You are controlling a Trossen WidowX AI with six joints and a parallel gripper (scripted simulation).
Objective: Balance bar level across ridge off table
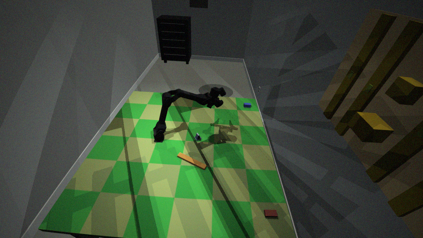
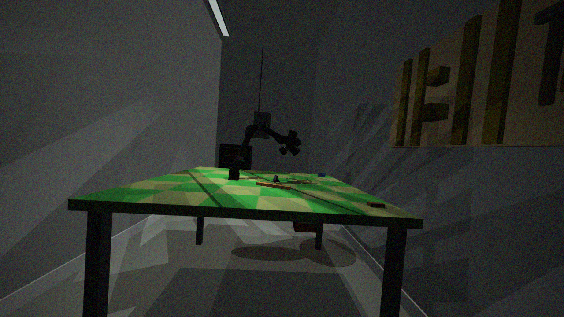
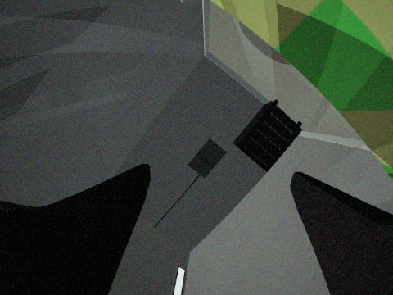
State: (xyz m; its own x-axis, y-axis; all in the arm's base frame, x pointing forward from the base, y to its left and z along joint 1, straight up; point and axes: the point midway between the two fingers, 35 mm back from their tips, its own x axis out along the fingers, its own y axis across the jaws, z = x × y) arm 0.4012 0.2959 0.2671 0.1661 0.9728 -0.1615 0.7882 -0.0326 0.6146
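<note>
The gripper (image 1: pixel 221 97) (image 2: pixel 291 142) (image 3: pixel 223 176) is released, its fingers spread wide with nothing between them. It hangs in the air, well above the table (image 1: pixel 159 207) (image 2: pixel 244 208) (image 3: pixel 336 82), up and to the right of the ridge (image 1: pixel 198 135) (image 2: pixel 276 178) as the top view shows it. The ridge stands upright on the checkered top, carrying nothing.

The orange bar (image 1: pixel 191 161) (image 2: pixel 273 185) lies flat on the table on the ridge's near side in the exterior view, apart from it and slanting. It is well apart from the gripper, on the opposite side of the ridge in the top view, and outside the wrist view.

Left of the ridge stands the arm's base (image 1: pixel 159 136) (image 2: pixel 233 174). A blue block (image 1: pixel 247 104) (image 2: pixel 321 174) sits beyond the ridge to the right; a red block (image 1: pixel 270 213) (image 2: pixel 376 204) lies well to its near right.
</note>
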